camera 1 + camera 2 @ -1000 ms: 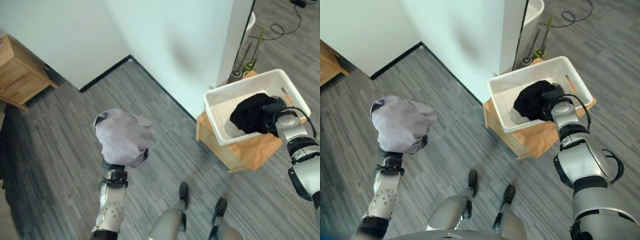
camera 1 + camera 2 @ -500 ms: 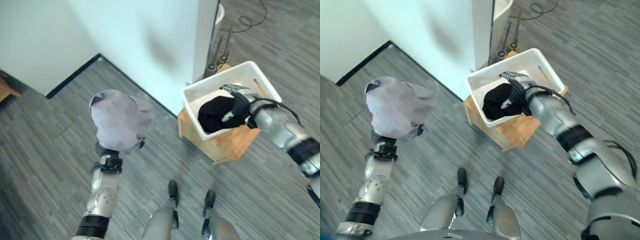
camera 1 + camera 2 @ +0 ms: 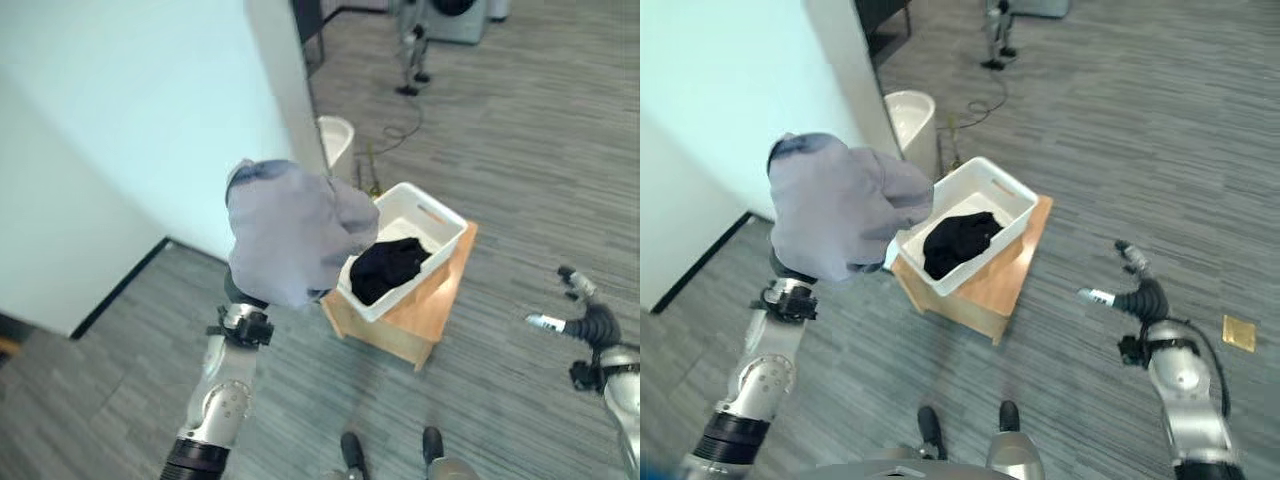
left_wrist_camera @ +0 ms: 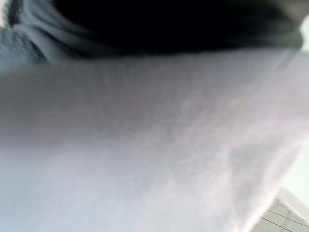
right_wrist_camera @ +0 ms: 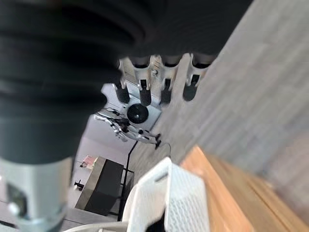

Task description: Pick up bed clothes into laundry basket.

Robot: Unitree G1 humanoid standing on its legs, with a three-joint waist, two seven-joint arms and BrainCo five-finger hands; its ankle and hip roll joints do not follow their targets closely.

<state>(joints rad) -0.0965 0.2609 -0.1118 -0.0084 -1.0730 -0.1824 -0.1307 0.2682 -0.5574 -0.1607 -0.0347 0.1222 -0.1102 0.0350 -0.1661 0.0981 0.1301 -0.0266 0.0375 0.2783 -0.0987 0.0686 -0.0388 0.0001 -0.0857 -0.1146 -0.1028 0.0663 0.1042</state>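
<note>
A bunched pale grey cloth [image 3: 295, 235] covers my raised left hand [image 3: 242, 297], just left of the white laundry basket [image 3: 445, 217]; it also shows close up in the left wrist view [image 4: 154, 145]. A black garment [image 3: 385, 270] lies inside the basket. The basket stands on a low wooden stand [image 3: 432, 312]. My right hand [image 3: 588, 318] hovers open and empty above the floor, well to the right of the basket, with its straight fingers [image 5: 165, 79] showing in the right wrist view.
A white wall [image 3: 150, 120] rises behind my left arm, with a white round bin [image 3: 336, 136] at its corner behind the basket. A cable [image 3: 390, 135] trails over the grey plank floor. A small tan item [image 3: 1240, 333] lies on the floor at the right.
The camera has swung, so the whole scene has shifted. My right hand has let go of the black garment in the basket and drawn back to the right. The grey cloth is now beside the basket.
</note>
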